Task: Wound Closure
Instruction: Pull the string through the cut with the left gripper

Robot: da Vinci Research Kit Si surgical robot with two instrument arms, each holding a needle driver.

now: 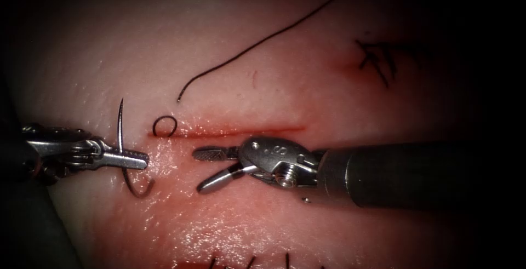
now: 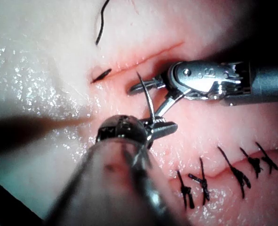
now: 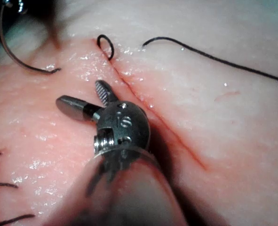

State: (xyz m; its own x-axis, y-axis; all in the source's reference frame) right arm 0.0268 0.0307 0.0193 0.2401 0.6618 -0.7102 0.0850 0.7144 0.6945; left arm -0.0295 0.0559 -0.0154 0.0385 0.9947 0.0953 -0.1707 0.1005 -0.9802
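Here we see the left tool [image 1: 137,160] coming in from the left of the endoscope view, jaws clamped on the needle [image 1: 121,137] about midway along its curve. The needle stands roughly upright across the jaws, sharp tip up, the other end curling down below them near the tissue [image 1: 307,66] surface; we can't tell if that lower end touches it, but the needle isn't through the tissue. In the left wrist view the needle [image 2: 148,101] rises from the left tool [image 2: 163,128] with its tip free in the air. The right tool [image 1: 203,169] enters from the right, jaws spread wide, holding nothing; its upper jaw lies just below the cut [image 1: 241,131] and its lower jaw points at the tissue further down. In the right wrist view we see the right tool [image 3: 80,94] open just beside the cut [image 3: 143,106]. A small thread loop [image 1: 164,126] sits at the left end of the cut. A long thread [image 1: 263,41] lies on the tissue above the cut, its free end near the loop but apart from it. Red fluid [image 1: 219,127] lines the cut. Finished stitches [image 2: 223,176] close another cut nearby.
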